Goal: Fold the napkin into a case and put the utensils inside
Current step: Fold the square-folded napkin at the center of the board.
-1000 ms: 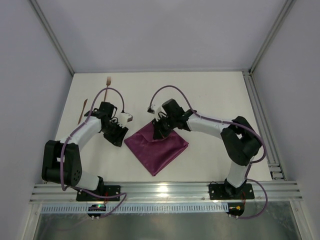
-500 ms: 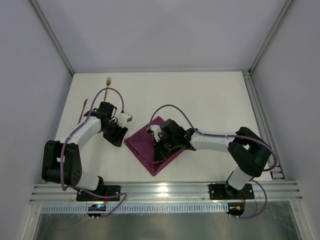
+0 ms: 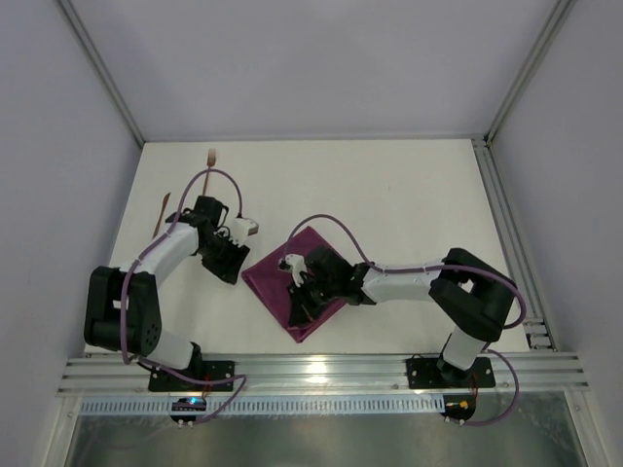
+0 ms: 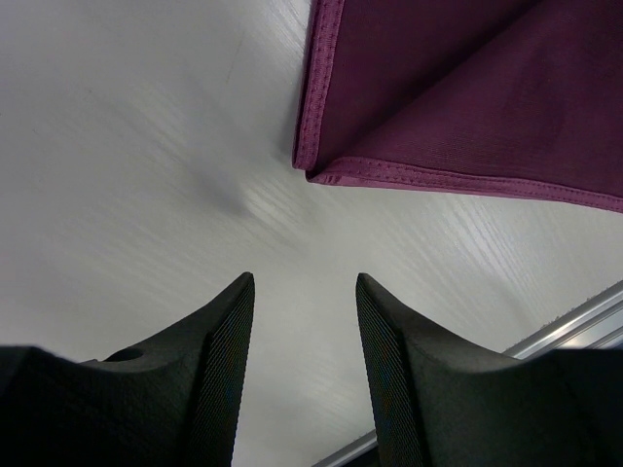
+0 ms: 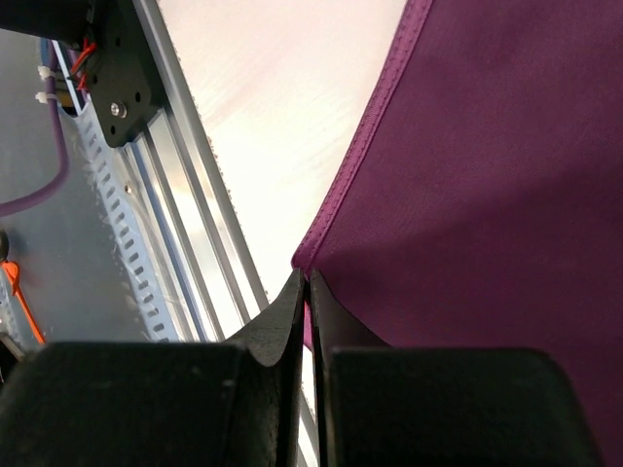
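The white table [image 3: 409, 195] sits inside grey walls, with an aluminium rail [image 3: 321, 370] along its near edge. From above, you see the napkin [image 3: 265, 277] lying folded near the middle of the near half. The right gripper [image 3: 300, 309] is down on its near part. The left gripper [image 3: 230, 265] hangs just beside the cloth's left corner. The utensils are well apart from it at the far left: the fork [image 3: 211, 156] further back and the knife-like stick [image 3: 162, 212] nearer.

In your left wrist view, the left gripper [image 4: 303, 282] is half open with only bare table [image 4: 117, 117] between its fingers. A doubled, hemmed corner of the napkin [image 4: 467, 88] lies just ahead.

In your right wrist view, the right gripper [image 5: 305, 287] is closed at the napkin's [image 5: 487, 195] near corner. A sliver of purple shows between its fingers, so it looks pinched on the hem, with the rail [image 5: 185, 214] beyond.

Expect the cloth to be light, limp and a little slick, so layers may slide. Take it by the stitched hem at a corner. The utensils look stiff, thin and light, so pinch them across the width.
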